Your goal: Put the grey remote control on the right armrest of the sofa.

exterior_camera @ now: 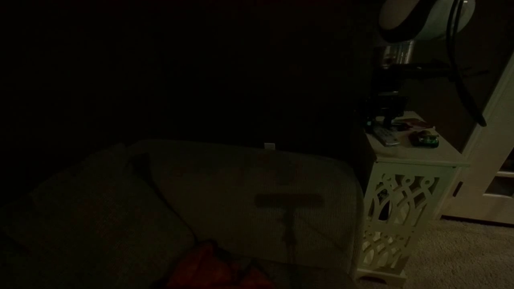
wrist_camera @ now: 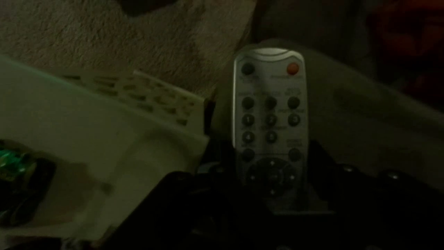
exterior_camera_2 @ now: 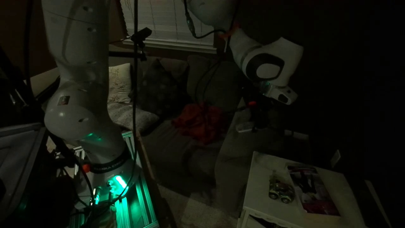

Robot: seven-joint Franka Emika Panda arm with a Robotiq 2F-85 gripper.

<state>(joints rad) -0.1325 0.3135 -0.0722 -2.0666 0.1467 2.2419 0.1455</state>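
The picture is very dark. The grey remote control (wrist_camera: pixel 270 104), silver-grey with dark buttons and one orange button, is between the fingers of my gripper (wrist_camera: pixel 272 166) in the wrist view. The fingers press on both its long sides, buttons facing the camera. The remote (exterior_camera_2: pixel 244 127) and the black gripper (exterior_camera_2: pixel 254 122) are by the right armrest (exterior_camera_2: pixel 232 152) in an exterior view; I cannot tell whether the remote touches it. The armrest (wrist_camera: pixel 378 121) lies behind the remote in the wrist view. In an exterior view, the remote (exterior_camera: pixel 385 135) overlaps the table's edge. The sofa (exterior_camera_2: pixel 177 155) is grey-beige.
A white lattice-sided table (exterior_camera: pixel 433 156) stands beside the armrest. On it are a green toy car (exterior_camera_2: pixel 281 191) and a flat printed item (exterior_camera_2: pixel 313 190). An orange cloth (exterior_camera_2: pixel 202 122) lies on the seat. Cables hang near the arm.
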